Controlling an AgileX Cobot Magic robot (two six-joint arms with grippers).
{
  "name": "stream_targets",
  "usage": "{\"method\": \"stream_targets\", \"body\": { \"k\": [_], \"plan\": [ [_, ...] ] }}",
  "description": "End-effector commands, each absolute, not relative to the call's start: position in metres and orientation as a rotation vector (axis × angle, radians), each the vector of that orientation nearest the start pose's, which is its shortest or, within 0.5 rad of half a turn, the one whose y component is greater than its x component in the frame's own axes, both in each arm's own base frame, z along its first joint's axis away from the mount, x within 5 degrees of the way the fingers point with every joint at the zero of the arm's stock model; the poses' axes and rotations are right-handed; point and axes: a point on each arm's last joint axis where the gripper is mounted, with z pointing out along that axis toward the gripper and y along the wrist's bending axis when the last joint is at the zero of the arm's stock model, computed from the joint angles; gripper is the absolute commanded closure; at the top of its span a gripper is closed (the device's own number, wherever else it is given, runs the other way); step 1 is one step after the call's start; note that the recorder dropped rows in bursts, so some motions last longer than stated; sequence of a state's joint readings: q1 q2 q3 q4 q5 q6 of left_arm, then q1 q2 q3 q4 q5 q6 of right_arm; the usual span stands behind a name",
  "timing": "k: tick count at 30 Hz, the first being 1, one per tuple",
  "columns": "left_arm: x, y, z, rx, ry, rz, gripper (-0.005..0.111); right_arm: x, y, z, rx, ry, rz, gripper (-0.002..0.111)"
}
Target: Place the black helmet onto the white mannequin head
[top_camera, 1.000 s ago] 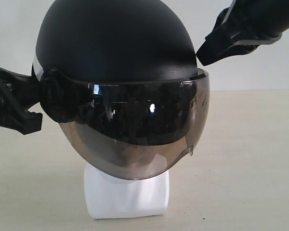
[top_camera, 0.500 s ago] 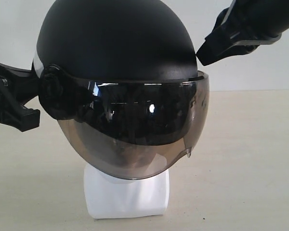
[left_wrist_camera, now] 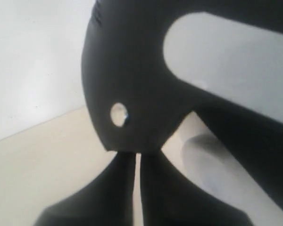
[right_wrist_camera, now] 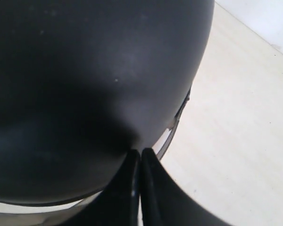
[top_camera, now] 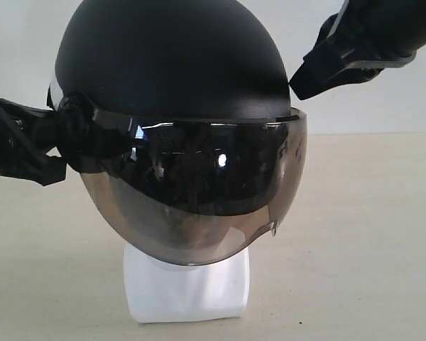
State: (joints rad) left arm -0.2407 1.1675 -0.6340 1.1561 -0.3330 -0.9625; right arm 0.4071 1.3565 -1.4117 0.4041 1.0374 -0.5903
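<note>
Got black helmet (top_camera: 170, 64) down over white mannequin head (top_camera: 187, 291); steadied by clenched left gripper (top_camera: 53, 167) at nine o'clock, clenched right gripper (top_camera: 298, 84) at two; seemingly needed only backing off.

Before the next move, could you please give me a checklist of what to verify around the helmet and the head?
1. Black helmet over white mannequin head: ok, only the neck base shows.
2. Helmet fully seated: cannot tell, the visor hides the face.
3. Head upright on the table: ok.
4. Left claw shut at the helmet's side: ok.
5. Right claw shut, tips against the shell: ok.
6. Either claw pinching the helmet: cannot tell.
</note>
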Motion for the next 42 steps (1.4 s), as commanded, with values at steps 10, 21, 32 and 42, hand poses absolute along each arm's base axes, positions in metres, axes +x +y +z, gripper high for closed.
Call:
{"method": "stream_targets", "body": {
  "k": [10,21,32,42],
  "plan": [
    [0.176,-0.053,0.295,0.348,1.752,-0.271,0.102,0.246,0.136,0.424,-0.977,2.108,0.350,0.109],
    [0.137,-0.070,0.314,0.485,1.602,-0.575,0.102,0.250,0.128,0.430,-0.954,2.104,0.228,0.109],
    [0.169,-0.076,0.300,0.477,1.729,-0.586,0.063,0.248,0.129,0.430,-0.954,2.113,0.261,0.109],
    [0.197,-0.073,0.308,0.453,1.758,-0.446,0.062,0.248,0.129,0.429,-0.958,2.119,0.261,0.109]
  ]
}}
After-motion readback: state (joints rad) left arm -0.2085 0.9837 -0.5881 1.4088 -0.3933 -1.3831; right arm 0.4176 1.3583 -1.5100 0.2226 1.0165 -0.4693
